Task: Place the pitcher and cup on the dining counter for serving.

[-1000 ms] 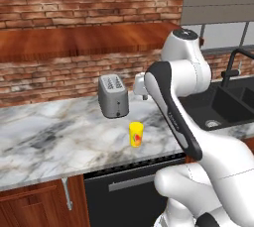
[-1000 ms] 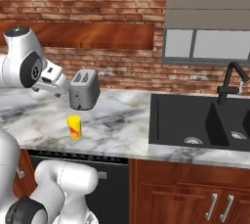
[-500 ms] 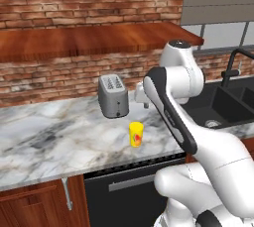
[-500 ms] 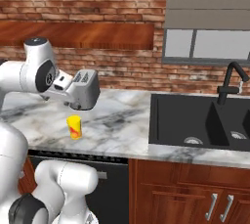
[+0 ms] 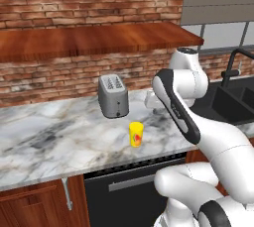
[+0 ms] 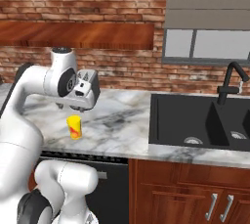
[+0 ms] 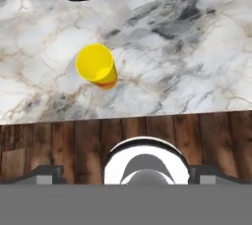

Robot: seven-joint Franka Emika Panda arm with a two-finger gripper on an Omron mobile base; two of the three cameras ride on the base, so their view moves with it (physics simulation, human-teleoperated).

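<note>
Yellow cup (image 5: 136, 134) being seen upright on marble worktop (image 5: 49, 137), grey toaster (image 5: 113, 95) standing near behind it, pincer (image 6: 88, 87) being held above cup, open/closed can't be told.

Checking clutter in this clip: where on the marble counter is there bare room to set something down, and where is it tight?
The marble counter is bare over its wide stretch left of the toaster and cup. Another free patch lies between the cup and the black sink. It is tightest between toaster and cup, where the arm's hand hangs above.
</note>
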